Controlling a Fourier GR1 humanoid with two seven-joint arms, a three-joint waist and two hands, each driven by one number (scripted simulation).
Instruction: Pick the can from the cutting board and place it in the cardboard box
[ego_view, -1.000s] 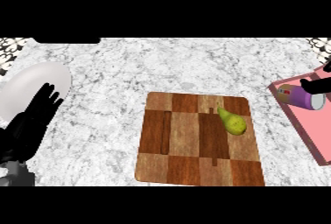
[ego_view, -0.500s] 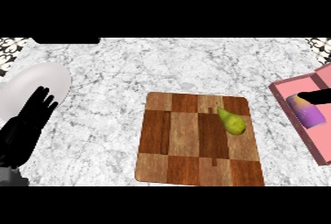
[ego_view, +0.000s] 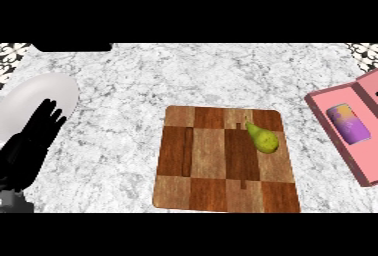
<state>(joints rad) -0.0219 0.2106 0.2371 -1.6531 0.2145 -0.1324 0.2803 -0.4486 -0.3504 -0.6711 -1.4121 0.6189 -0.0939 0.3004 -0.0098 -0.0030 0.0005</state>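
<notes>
A single purple can (ego_view: 348, 123) lies on its side inside the pink box (ego_view: 334, 140), which sits to the right of the wooden cutting board (ego_view: 214, 170) and is partly cut off by the frame's edge. The can is not on the board; it rests on the box floor, apart from any hand. It looks like a stiff, light, smooth-walled cylinder, likely slippery and prone to rolling; if it needed lifting again, the safest hold would be across the middle of its curved side, thumb opposite fingers. On the board, near its upper right corner, lies one green pear (ego_view: 263, 140). Well to the left of the board sits one white plate (ego_view: 44, 92) at the counter's edge. The left hand (ego_view: 33, 142) rests just below the plate, left of the board, its fingers straight and relaxed, holding nothing. The right hand does not appear. Counted: one can, one box, one board, one pear, one plate, one hand visible.
</notes>
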